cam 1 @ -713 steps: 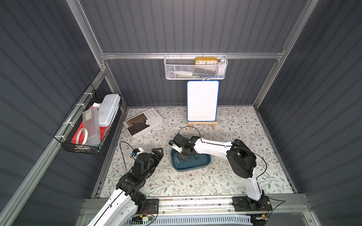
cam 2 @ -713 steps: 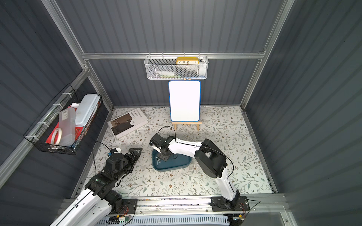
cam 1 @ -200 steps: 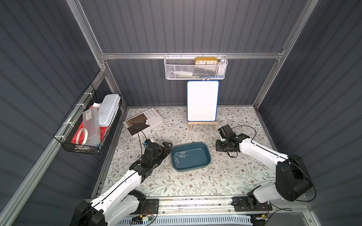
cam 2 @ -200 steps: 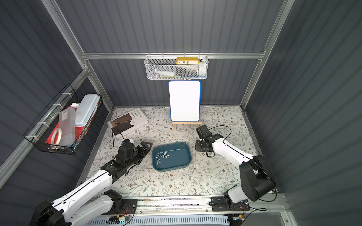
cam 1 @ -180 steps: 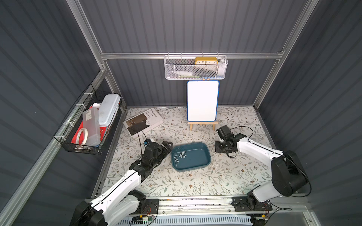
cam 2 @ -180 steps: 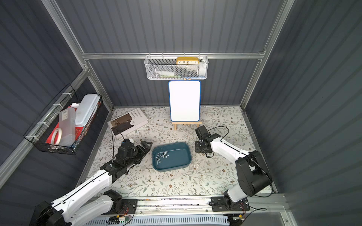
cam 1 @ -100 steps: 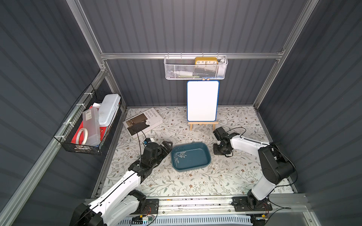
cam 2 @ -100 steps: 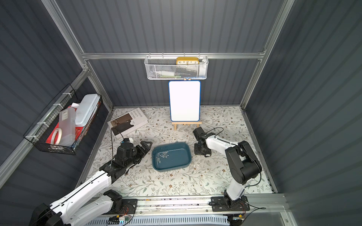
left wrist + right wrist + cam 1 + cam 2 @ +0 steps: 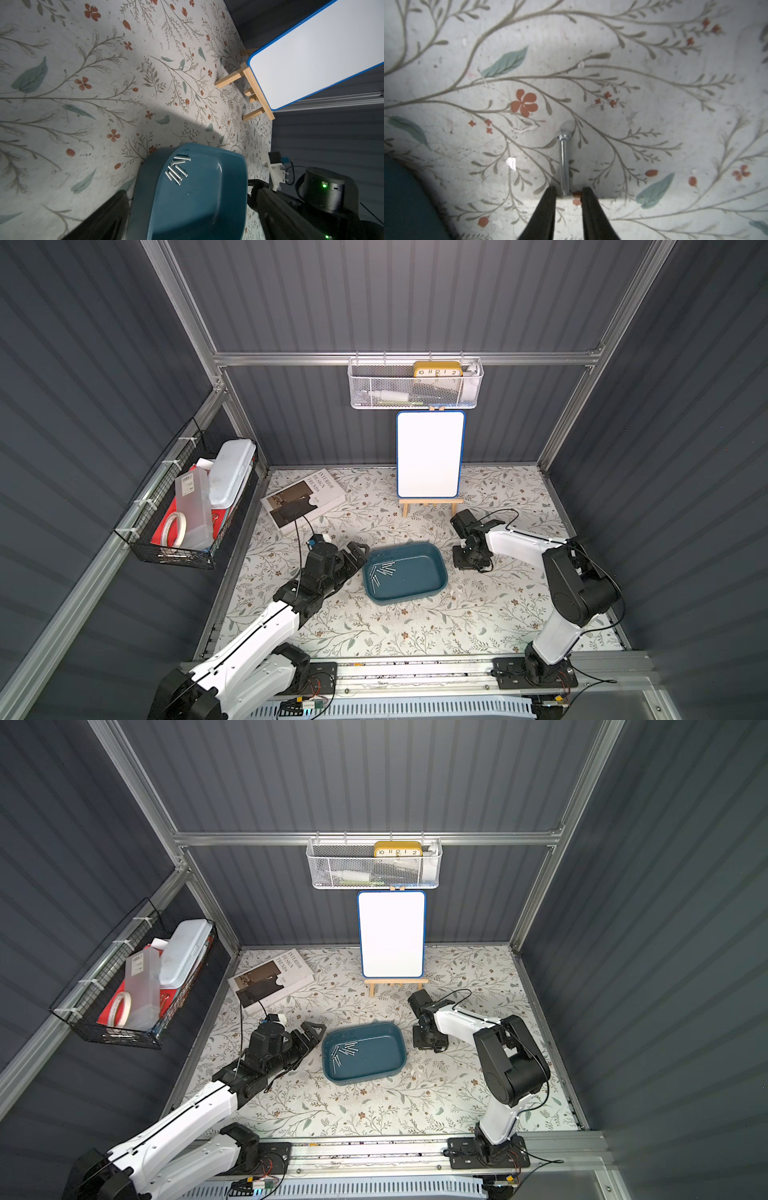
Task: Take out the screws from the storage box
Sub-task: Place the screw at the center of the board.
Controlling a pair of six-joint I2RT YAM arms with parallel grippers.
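Observation:
The storage box (image 9: 419,574) (image 9: 374,1058) is a shallow teal tray in the middle of the floral mat. Several silver screws (image 9: 382,570) (image 9: 344,1050) (image 9: 177,169) lie bunched at its left end. My left gripper (image 9: 353,560) (image 9: 187,189) stands wide open, well above the mat at that end, one finger on each side of the storage box (image 9: 197,207). My right gripper (image 9: 471,562) (image 9: 569,190) points down at the mat just right of the box, jaws a little apart. One screw (image 9: 564,164) lies flat on the mat, its threaded end between the tips with gaps on both sides.
A whiteboard on a wooden easel (image 9: 430,456) stands behind the box. A book (image 9: 303,499) lies at the back left. A black wire basket (image 9: 187,506) hangs on the left wall and a white mesh basket (image 9: 415,385) on the back wall.
The right arm left the box for the mat on its right, and its jaws have just parted from the screw there. The left gripper came up to the box's left end.

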